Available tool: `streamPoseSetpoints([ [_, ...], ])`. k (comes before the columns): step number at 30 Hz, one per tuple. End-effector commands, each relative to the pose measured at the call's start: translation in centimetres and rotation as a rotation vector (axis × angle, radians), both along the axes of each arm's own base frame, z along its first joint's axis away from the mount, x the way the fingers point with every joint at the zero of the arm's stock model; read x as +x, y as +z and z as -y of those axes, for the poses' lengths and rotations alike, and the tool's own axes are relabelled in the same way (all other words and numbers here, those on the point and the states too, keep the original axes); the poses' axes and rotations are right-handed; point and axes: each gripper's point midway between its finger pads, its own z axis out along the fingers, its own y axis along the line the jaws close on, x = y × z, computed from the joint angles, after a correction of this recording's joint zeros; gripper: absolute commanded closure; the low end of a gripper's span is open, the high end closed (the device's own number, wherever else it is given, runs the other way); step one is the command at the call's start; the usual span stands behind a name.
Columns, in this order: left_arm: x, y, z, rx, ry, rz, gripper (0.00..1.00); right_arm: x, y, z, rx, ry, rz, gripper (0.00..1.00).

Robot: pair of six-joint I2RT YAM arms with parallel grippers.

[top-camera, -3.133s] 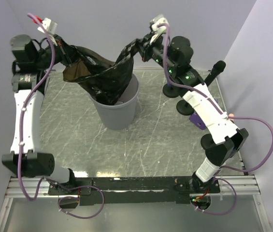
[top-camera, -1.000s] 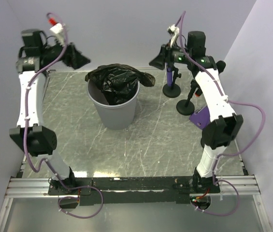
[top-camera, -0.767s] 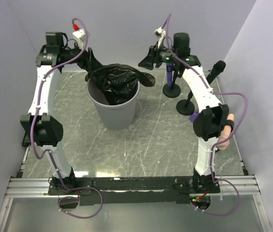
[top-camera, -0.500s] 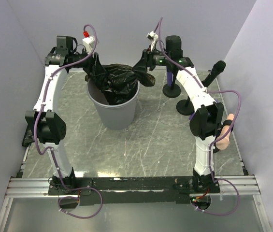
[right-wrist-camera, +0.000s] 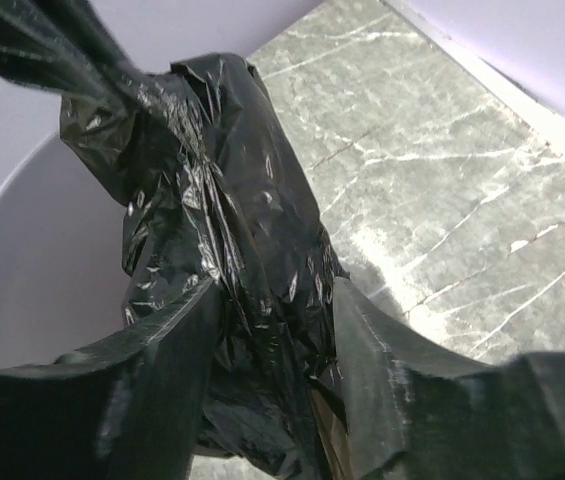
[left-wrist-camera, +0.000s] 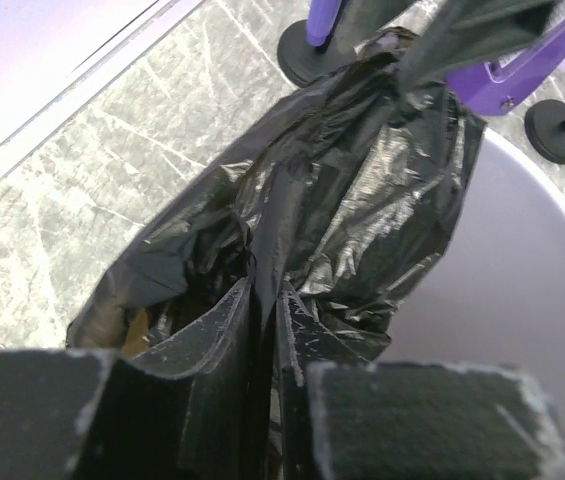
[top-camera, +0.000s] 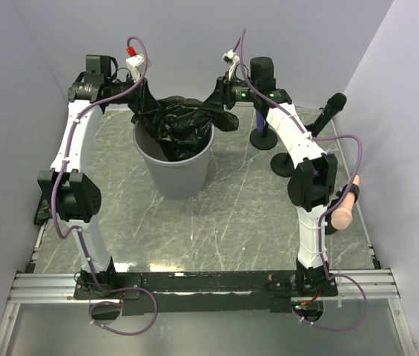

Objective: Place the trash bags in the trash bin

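The light grey trash bin (top-camera: 173,169) stands at the back middle of the marble table. A black trash bag (top-camera: 185,124) is bunched over its mouth, partly inside, with one end hanging over the right rim. My left gripper (top-camera: 148,113) is at the bag's left end. In the left wrist view, this gripper (left-wrist-camera: 263,293) is shut on a thin fold of the bag (left-wrist-camera: 362,190) above the bin's wall (left-wrist-camera: 527,300). My right gripper (top-camera: 211,111) is at the bag's right end. In the right wrist view, it (right-wrist-camera: 280,290) stands open astride a thick bunch of bag (right-wrist-camera: 212,190).
A purple stand on a round black base (top-camera: 259,132) and a black microphone stand (top-camera: 286,162) are just right of the bin, behind the right arm. A peach-coloured cylinder (top-camera: 345,208) sits at the table's right edge. Walls close in the back and both sides.
Both grippers have come in from either side to the bag on the bin. The left jaws have closed on a fold of the bag. The right jaws have narrowed slightly.
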Motion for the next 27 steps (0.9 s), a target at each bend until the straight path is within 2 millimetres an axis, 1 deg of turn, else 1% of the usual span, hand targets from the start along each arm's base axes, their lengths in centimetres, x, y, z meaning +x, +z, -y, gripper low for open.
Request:
streamPoseSetpoints([
  [1,-2.1,4.7,0.6,-0.045,-0.043,0.123,0.81,0.4,3.0,-0.7,0.04,0.002,0.102,0.48],
  [3,-2.1,4.8,0.5,-0.043,-0.033,0.126,0.85,0.4,3.6,-0.7,0.045,0.0,0.123,0.58],
  [6,-2.3,5.4,0.4,-0.043,-0.022,0.14,0.88,0.0,4.4,-0.6,0.051,0.009,0.142,0.78],
  [7,-2.4,5.7,0.4,-0.046,-0.02,0.147,0.89,-0.3,4.6,-0.6,0.053,0.02,0.141,0.88],
  [8,-2.5,6.0,0.3,-0.046,-0.016,0.16,0.9,-0.6,4.8,-0.6,0.055,0.029,0.141,0.95],
  [9,-2.6,6.2,0.3,-0.046,-0.01,0.166,0.92,-1.0,4.9,-0.6,0.058,0.042,0.141,1.0],
  [10,-2.8,6.4,0.2,-0.04,-0.007,0.172,0.96,-1.5,5.2,-0.7,0.058,0.055,0.143,1.0],
  [13,-3.8,7.1,-0.4,-0.001,-0.001,0.211,0.99,-3.1,6.4,-0.2,0.06,0.077,0.16,1.0],
  [16,-5.7,7.9,-0.6,0.033,-0.028,0.27,0.99,-5.1,7.7,0.4,0.058,0.099,0.187,1.0],
  [17,-6.3,8.0,-0.7,0.044,-0.033,0.29,0.99,-6.0,8.7,0.7,0.062,0.104,0.206,1.0],
  [19,-7.7,8.2,-1.0,0.071,-0.043,0.328,0.99,-7.2,9.3,1.1,0.062,0.112,0.211,1.0],
  [20,-8.4,8.2,-1.0,0.084,-0.053,0.344,0.99,-7.8,9.2,1.1,0.06,0.12,0.205,1.0],
  [22,-10.0,7.7,-1.1,0.108,-0.076,0.362,0.99,-9.2,9.3,1.4,0.058,0.131,0.189,1.0],
  [23,-10.9,7.3,-1.1,0.121,-0.091,0.373,0.99,-9.8,9.0,1.4,0.048,0.145,0.206,1.0],
  [24,-12.1,7.3,-1.2,0.134,-0.104,0.392,0.99,-10.6,8.6,1.5,0.043,0.156,0.205,1.0],
  [26,-13.3,6.9,-1.2,0.167,-0.124,0.431,0.99,-12.4,8.2,1.2,0.028,0.19,0.227,1.0],
  [27,-13.9,7.1,-1.2,0.175,-0.126,0.458,0.99,-13.4,8.1,1.1,0.019,0.21,0.25,1.0],
])
